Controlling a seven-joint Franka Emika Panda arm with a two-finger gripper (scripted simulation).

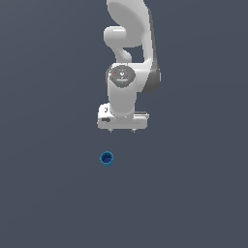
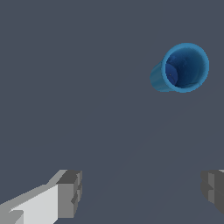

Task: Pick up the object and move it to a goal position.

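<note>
The object is a tiny bright blue cup with a darker hollow centre, standing on the grey floor. The white gripper hangs a little beyond it and slightly toward the exterior view's right, apart from it. In the wrist view the object shows its open mouth, and it lies outside the gap between the fingers. The gripper is open with nothing between its grey fingertips.
The white arm rises from the gripper to the top of the exterior view. Flat dark grey floor surrounds the object.
</note>
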